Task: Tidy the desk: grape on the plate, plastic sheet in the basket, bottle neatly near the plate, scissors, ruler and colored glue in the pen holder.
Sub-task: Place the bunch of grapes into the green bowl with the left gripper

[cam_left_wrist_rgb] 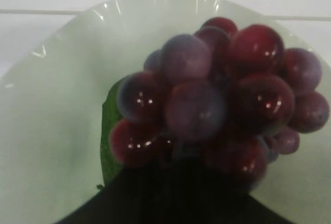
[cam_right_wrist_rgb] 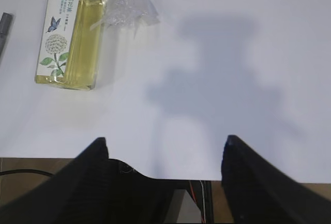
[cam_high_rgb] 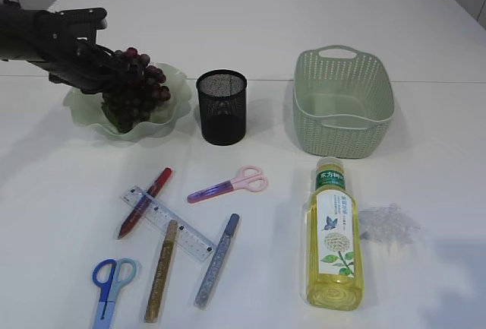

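A dark purple grape (cam_high_rgb: 138,90) bunch rests in the pale green plate (cam_high_rgb: 173,113) at back left. My left gripper (cam_high_rgb: 112,74) is opening on it from the left. In the left wrist view the grape (cam_left_wrist_rgb: 217,94) fills the frame over the plate (cam_left_wrist_rgb: 46,110), and the left gripper (cam_left_wrist_rgb: 181,175) is a dark mass under it. The bottle (cam_high_rgb: 332,234) lies beside the crumpled plastic sheet (cam_high_rgb: 389,224). Pink scissors (cam_high_rgb: 228,186), blue scissors (cam_high_rgb: 110,282), the ruler (cam_high_rgb: 168,223) and colored glue (cam_high_rgb: 144,201) sticks lie at front left. My right gripper (cam_right_wrist_rgb: 164,146) hangs open over bare table.
The black mesh pen holder (cam_high_rgb: 222,107) stands between the plate and the green basket (cam_high_rgb: 380,120), which has nothing in it. The right wrist view shows the bottle (cam_right_wrist_rgb: 70,38), the plastic sheet (cam_right_wrist_rgb: 126,8) and the table's near edge below the jaws.
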Robot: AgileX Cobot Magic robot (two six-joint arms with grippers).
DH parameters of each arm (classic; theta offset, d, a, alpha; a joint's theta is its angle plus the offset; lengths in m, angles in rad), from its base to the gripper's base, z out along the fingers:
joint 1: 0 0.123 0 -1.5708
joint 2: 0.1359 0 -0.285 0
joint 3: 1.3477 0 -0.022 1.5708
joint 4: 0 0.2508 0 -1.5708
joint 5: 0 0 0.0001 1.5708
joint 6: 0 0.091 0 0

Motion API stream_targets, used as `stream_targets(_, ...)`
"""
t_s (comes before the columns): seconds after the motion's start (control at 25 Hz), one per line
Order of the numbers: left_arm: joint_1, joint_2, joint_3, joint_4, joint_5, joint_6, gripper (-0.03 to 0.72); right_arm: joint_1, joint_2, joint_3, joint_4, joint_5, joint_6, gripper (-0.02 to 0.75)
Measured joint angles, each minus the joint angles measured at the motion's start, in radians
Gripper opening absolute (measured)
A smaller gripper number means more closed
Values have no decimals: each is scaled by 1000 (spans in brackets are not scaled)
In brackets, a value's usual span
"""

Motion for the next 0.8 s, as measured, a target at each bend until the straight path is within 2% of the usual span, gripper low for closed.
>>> stream_targets(0.08, 0, 2, 0, 0, 9, 0, 188, 0, 0, 0, -8, 2, 0, 528)
stream_targets(0.32, 0, 9, -16, 0, 15, 0, 454, 0, 0, 0, -10, 2, 0, 527)
stream_targets(0.4, 0, 11, -26, 0, 31, 0, 501, 0, 0, 0, -10, 2, 0, 527)
stream_targets(0.8, 0, 11, -208, 20, 277, 0, 531, 0, 0, 0, -34, 2, 0, 527)
